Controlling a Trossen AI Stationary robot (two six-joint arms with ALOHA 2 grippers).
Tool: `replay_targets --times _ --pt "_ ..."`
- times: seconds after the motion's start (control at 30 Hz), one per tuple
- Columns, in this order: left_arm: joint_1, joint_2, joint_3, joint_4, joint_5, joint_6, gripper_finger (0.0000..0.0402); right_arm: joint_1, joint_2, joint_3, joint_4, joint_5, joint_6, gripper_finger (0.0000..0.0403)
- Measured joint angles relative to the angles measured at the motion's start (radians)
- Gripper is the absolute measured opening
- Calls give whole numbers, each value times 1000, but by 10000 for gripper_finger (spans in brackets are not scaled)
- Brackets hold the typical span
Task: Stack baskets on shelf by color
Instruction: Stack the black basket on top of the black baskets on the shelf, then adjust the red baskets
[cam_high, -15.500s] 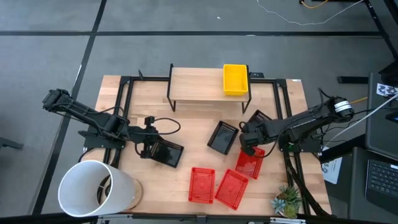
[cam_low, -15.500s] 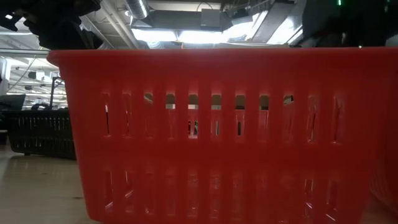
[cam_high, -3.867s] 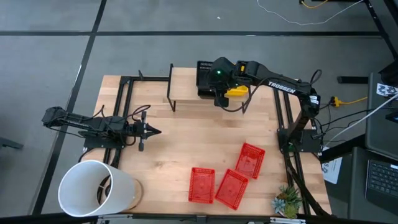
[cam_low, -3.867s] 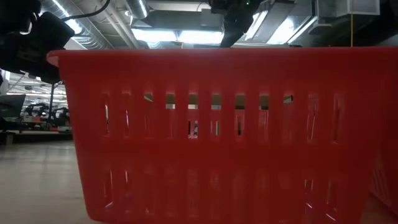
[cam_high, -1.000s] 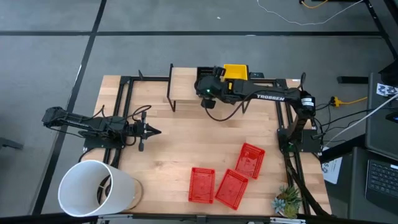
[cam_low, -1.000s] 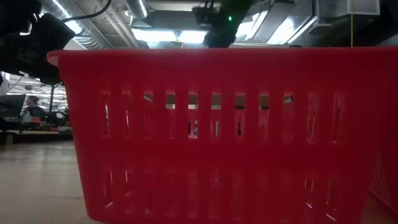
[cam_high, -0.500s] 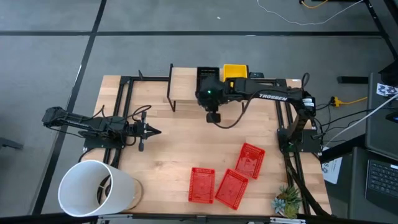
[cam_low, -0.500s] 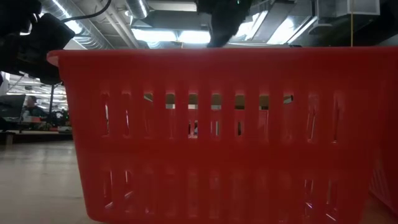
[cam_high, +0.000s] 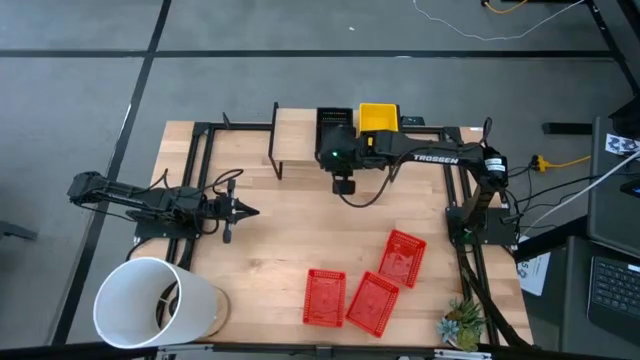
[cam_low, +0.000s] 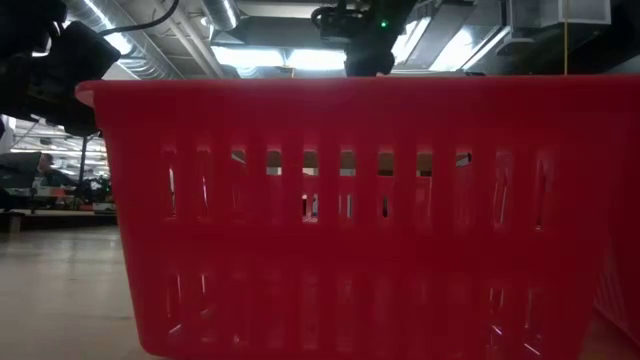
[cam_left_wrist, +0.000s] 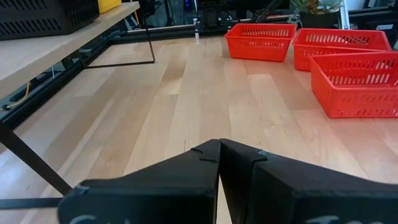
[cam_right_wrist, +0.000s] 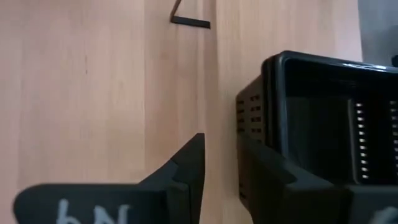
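Observation:
On the shelf (cam_high: 300, 135) at the table's far side a black basket (cam_high: 335, 122) and a yellow basket (cam_high: 378, 117) rest side by side on their bottoms. Three red baskets (cam_high: 325, 297) (cam_high: 373, 302) (cam_high: 402, 257) lie on the table toward its near right; one of them (cam_low: 330, 200) fills the low view. My right gripper (cam_high: 343, 186) hovers open over the shelf's near edge, just in front of the black basket (cam_right_wrist: 311, 124), with nothing between its fingers (cam_right_wrist: 219, 143). My left gripper (cam_high: 240, 210) waits shut, low over the table's left part (cam_left_wrist: 219, 149).
A large white bucket (cam_high: 155, 305) stands upright at the near left corner. A small plant (cam_high: 462, 322) stands at the near right corner. Black frame rails (cam_high: 200, 150) run along the table's left and right sides. Bare wood lies between the shelf and the red baskets.
My right gripper has drawn back from above the black basket toward the table's near edge, and now stands over the shelf's near edge. The black basket stays on the shelf beside the yellow one.

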Motion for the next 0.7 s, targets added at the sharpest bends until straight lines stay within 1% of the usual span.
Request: replay_targets --times 0.43,0.6,0.7 --pt "0 0 0 0 0 0 0 -36 0 0 3 3 4 94" --pt "0 0 0 0 0 0 0 -30 0 0 27 -57 7 94" --pt "0 0 0 0 0 0 0 -13 0 11 24 -92 39 94"
